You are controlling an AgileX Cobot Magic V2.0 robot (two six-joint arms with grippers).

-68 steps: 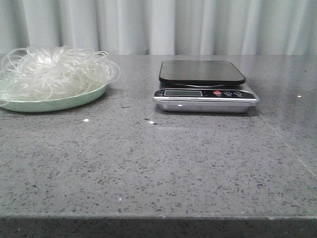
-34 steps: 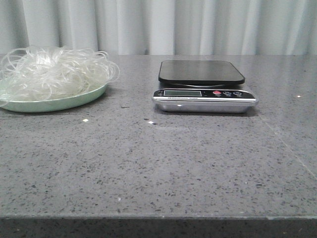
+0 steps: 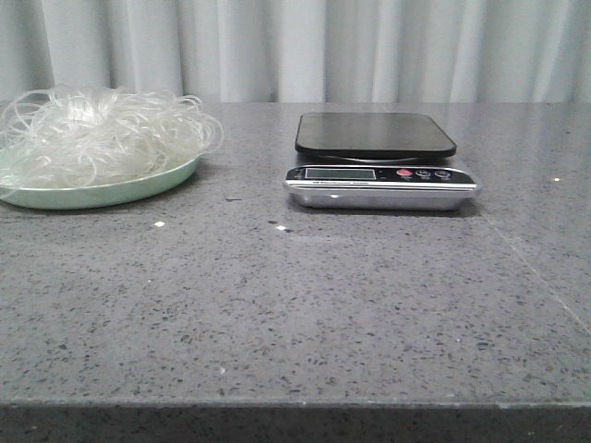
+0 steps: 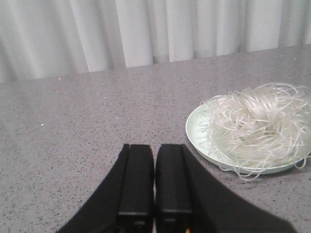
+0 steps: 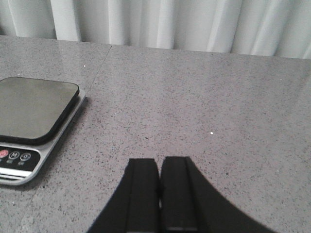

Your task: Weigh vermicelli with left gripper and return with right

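Left tool (image 4: 154,194), closed and empty, should open wide, then descend on the vermicelli (image 3: 102,134) at two o'clock.

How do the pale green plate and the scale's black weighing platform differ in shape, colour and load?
The plate is round; the platform is a rounded rectangle. The plate is pale green; the platform is black. The plate carries the vermicelli; the platform holds nothing. Both sit on the grey speckled table, and neither pincer touches them.
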